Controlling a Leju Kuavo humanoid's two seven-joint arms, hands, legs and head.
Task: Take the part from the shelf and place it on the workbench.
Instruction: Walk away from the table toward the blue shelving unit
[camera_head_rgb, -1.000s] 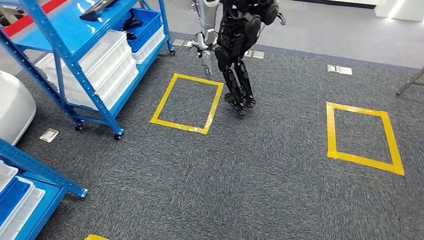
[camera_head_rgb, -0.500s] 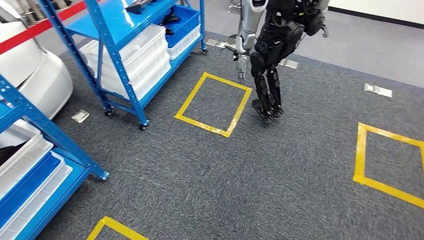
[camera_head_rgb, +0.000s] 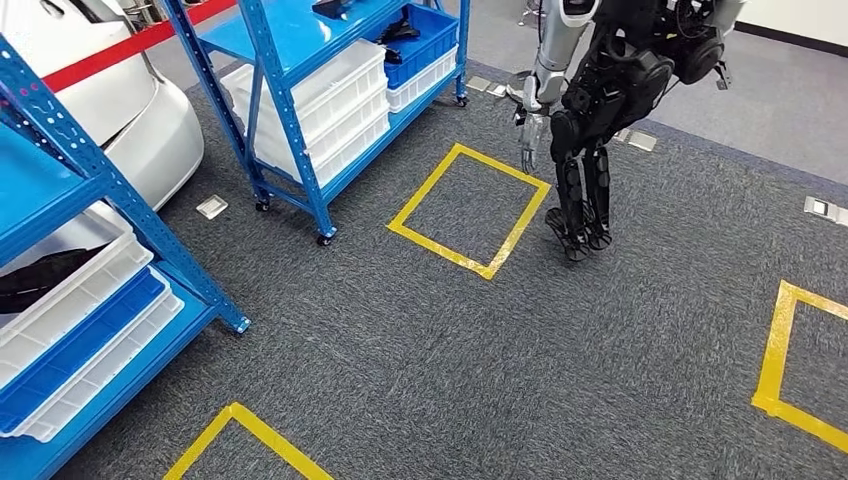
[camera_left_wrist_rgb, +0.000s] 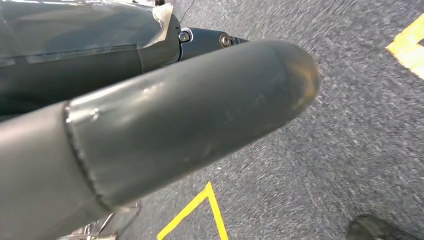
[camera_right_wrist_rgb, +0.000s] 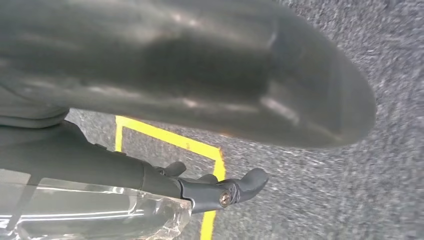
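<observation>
the whole view is swung toward the blue steel shelf (camera_head_rgb: 300, 110), no part is held yet, and both hands are open.

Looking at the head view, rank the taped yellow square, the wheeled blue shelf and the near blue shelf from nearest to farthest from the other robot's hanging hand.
From the other robot's hanging hand:
1. Taped yellow square, on the carpet just below and beside it.
2. Wheeled blue shelf, further to the left, holding white bins.
3. Near blue shelf, at the picture's lower left.
</observation>
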